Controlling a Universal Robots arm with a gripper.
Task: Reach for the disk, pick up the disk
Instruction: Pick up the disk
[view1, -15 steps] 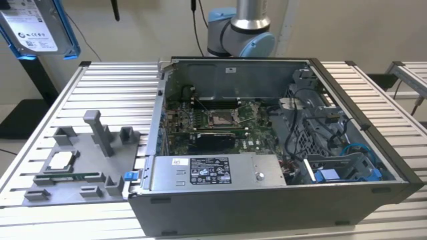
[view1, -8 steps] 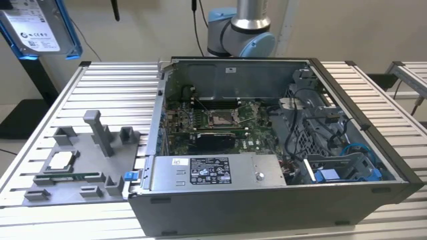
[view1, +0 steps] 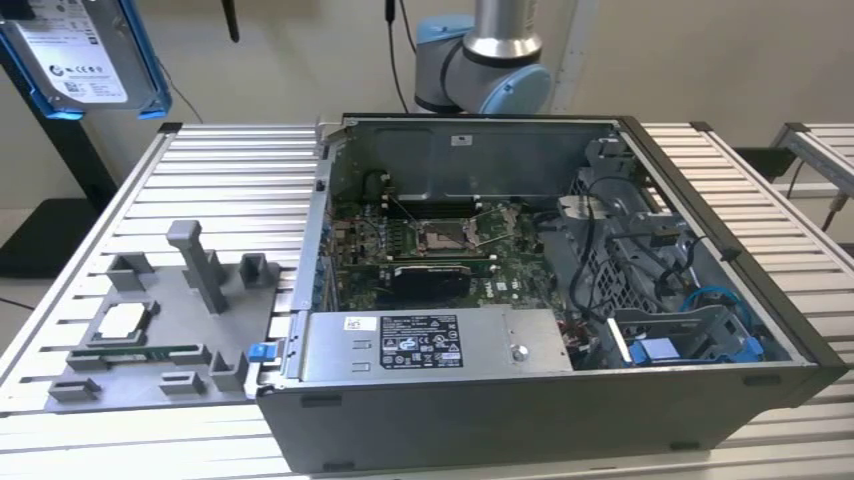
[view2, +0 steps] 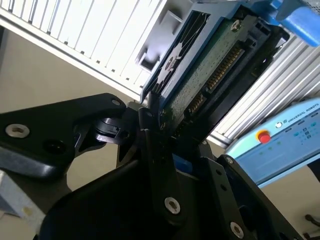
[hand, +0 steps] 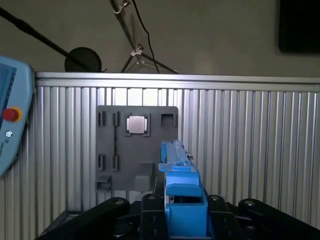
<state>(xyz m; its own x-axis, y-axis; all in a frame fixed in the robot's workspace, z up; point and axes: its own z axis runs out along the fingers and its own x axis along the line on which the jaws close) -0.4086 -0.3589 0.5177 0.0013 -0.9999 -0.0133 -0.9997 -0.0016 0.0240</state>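
Observation:
The disk (view1: 80, 50), a silver-grey drive with a white label in a bright blue caddy, hangs high above the table at the exterior view's far left. In the second wrist view the disk (view2: 210, 65) shows its green circuit board and connector row. My gripper (view2: 161, 125) is shut on its upper end, with black fingers (view2: 150, 120) pressed against both faces. In the first wrist view the disk (hand: 179, 172) shows edge-on, hanging from my gripper (hand: 182, 212), far above the table below.
An open computer case (view1: 441, 155) fills the middle of the slatted metal table (view1: 214, 170). A grey fixture plate (view1: 160, 350) beside it carries a small square CPU chip (view1: 118, 320) (hand: 136, 124). The arm's base (view1: 481, 60) stands behind the case. A light blue pendant (hand: 10, 120) lies at the table's edge.

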